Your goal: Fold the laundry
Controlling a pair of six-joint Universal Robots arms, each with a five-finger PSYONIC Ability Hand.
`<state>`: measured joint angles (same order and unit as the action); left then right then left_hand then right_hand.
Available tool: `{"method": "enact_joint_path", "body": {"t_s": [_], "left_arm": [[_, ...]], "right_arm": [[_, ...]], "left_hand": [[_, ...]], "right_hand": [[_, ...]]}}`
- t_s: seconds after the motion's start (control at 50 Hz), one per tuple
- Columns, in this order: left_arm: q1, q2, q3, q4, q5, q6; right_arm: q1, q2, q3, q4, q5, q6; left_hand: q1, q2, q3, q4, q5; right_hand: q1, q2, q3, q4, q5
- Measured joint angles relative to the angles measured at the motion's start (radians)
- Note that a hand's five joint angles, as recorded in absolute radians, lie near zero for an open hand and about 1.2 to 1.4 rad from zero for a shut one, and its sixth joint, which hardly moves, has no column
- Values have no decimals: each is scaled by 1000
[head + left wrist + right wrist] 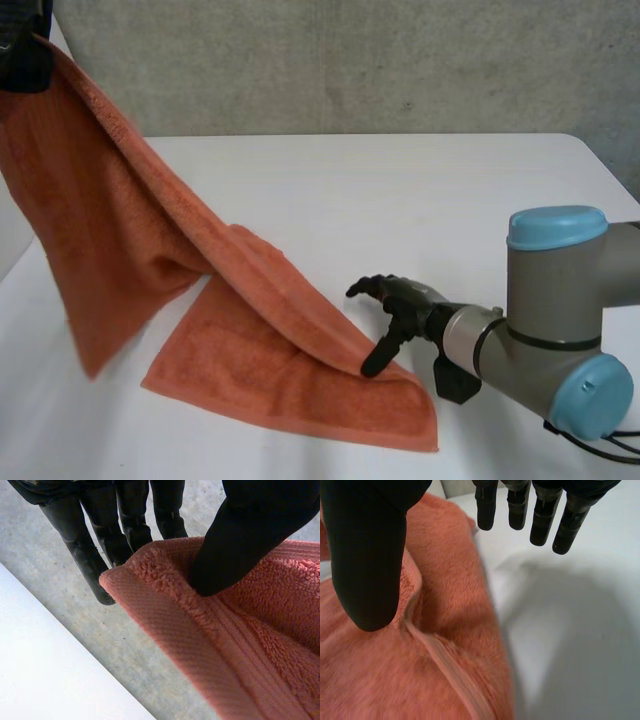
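An orange towel (250, 340) lies partly on the white table (420, 190) and rises in a taut slope to the far left. Up there my left hand (25, 50) holds one corner high above the table. In the left wrist view its thumb (250, 535) presses the towel's hemmed corner (260, 645) against the fingers (100, 540) behind it. My right hand (405, 300) rests low on the table at the towel's right edge. Its thumb (365, 555) touches the towel (445, 645) beside a raised fold, while its straight fingers (540, 515) hover over bare table (570, 645).
A grey wall (350, 60) stands behind the table's far edge. My right arm's wrist (560, 320) takes up the near right corner. One loose end of the towel hangs from my left hand.
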<state>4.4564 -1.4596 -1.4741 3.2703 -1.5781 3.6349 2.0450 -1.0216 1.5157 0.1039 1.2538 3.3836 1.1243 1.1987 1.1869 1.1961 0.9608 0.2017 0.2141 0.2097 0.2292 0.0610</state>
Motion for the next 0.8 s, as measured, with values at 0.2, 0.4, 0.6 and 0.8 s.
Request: {"method": "enact_joint_path", "body": {"t_s": [0.2,0.4,0.6,0.8], "left_arm": [[-1,-27,7,0,-1,-1],[8,-36,19,0,-2,-2],[38,-48,37,0,-3,-4],[39,-50,37,0,-3,-12]], "right_arm": [[4,-13,71,-27,-3,-58],[16,6,76,-83,6,-62],[19,-13,134,-172,9,-108],[14,-49,168,-199,14,-195]], "left_hand": [[0,1,3,0,0],[0,1,3,0,0],[0,1,3,0,0],[0,1,3,0,0]], "right_hand": [[0,0,0,0,0],[49,81,86,66,58],[550,660,666,648,611],[758,957,967,957,914]]}}
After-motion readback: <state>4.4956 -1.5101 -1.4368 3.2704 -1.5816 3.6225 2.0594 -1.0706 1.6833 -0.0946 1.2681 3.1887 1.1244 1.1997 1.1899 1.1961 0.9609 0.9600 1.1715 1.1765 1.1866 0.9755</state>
